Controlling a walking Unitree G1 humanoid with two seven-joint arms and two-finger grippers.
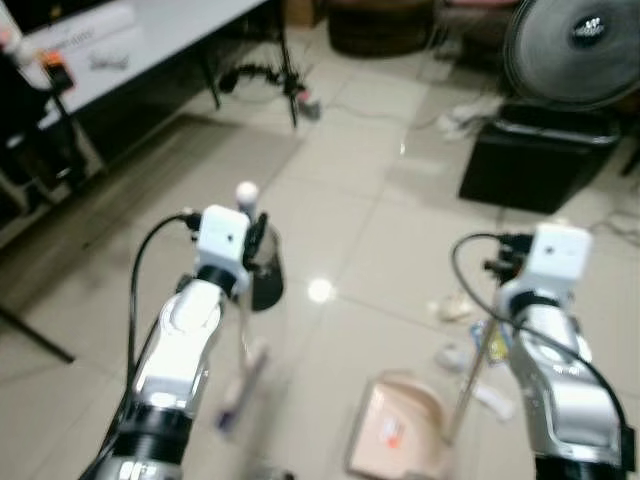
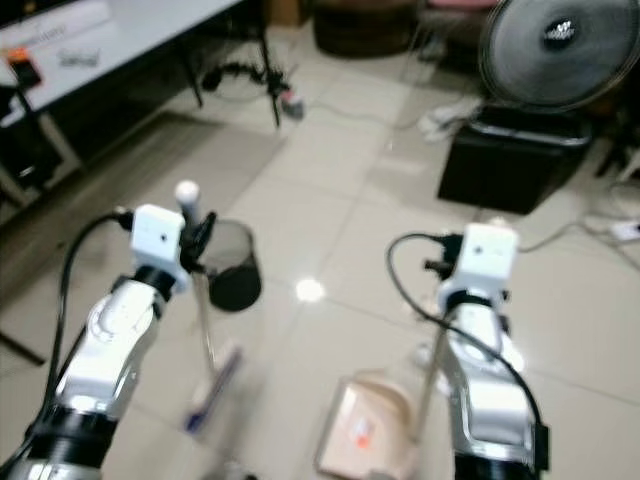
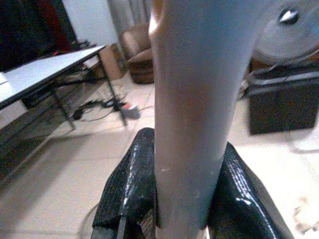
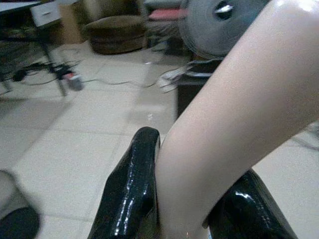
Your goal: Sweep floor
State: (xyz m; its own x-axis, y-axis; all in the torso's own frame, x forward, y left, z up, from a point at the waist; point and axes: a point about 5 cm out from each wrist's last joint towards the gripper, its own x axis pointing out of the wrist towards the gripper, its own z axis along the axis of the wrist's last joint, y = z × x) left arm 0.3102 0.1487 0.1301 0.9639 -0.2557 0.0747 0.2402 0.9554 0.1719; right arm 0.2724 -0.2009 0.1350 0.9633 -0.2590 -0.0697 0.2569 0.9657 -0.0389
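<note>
My left gripper (image 3: 182, 199) is shut on the grey broom handle (image 3: 192, 99), which runs down past the wrist to the blurred broom head (image 1: 240, 392) on the tiles. The handle's white knob (image 1: 247, 190) sticks up above the left wrist. My right gripper (image 4: 192, 199) is shut on the pale dustpan handle (image 4: 234, 99). That handle (image 1: 468, 385) slants down to the beige dustpan (image 1: 400, 430), which rests on the floor between the arms. Bits of litter (image 1: 452, 306) lie on the tiles beside the dustpan and the right arm.
A black round bin (image 2: 232, 268) stands just beyond the left wrist. A black box (image 1: 538, 155) with a big fan (image 1: 575, 45) behind it stands at the far right. A white table (image 1: 140, 40) and cables (image 1: 262, 78) are at the far left.
</note>
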